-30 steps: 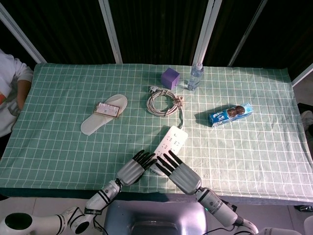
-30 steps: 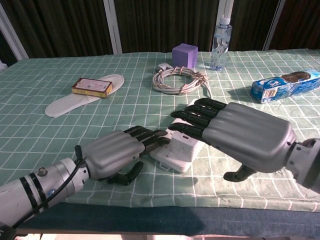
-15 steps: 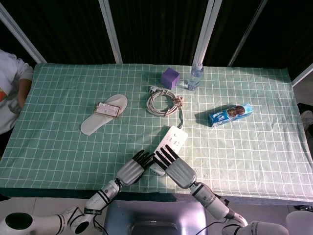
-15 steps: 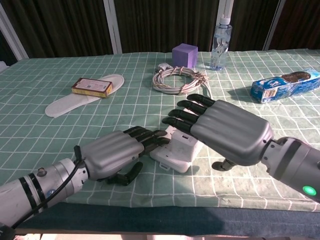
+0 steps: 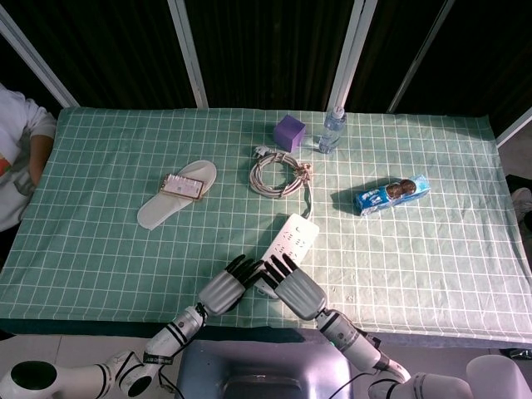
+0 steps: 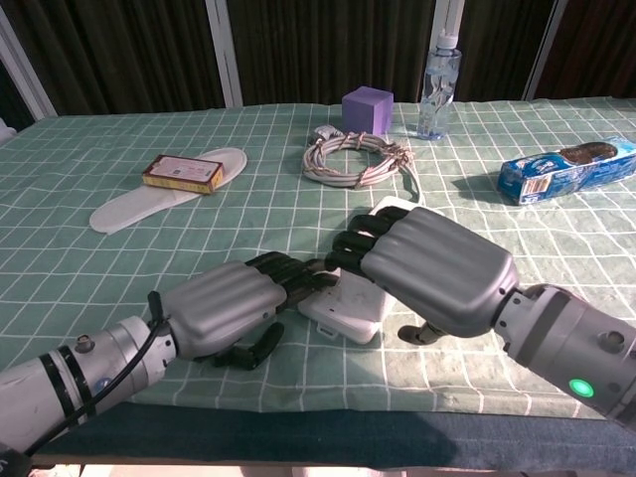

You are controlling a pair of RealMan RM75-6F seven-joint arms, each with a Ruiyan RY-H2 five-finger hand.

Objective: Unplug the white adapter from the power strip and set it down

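The white adapter (image 6: 343,310) is sitting at the near end of the power strip (image 5: 293,236), close to the front edge of the green checked table (image 5: 432,266), and as far as these views show it is not yet unplugged: its block is lying against the strip's near end, with no gap visible between them. The left hand (image 6: 227,306) is resting low on the cloth just left of the adapter, its dark fingertips (image 6: 288,273) reaching to the adapter's near-left corner; whether they are pressing it or only touching cannot be told, and it is grasping nothing that can be seen. The right hand (image 6: 429,266) is arching over the strip just behind the adapter, fingers bent downward over the joint; it is covering whatever lies beneath, so its state cannot be told. Judged from this, the pull and the setting-down are both left to do. The head view is hiding the adapter almost wholly under the two hands. Farther out, a coiled white cable (image 5: 279,174), a purple cube (image 5: 289,131), a water bottle (image 5: 332,131), a blue biscuit packet (image 5: 391,194) and a white slipper (image 5: 170,199) carrying a small box (image 5: 183,187) are lying well apart from the work. A person's arm (image 5: 21,158) is cut off at the left edge.
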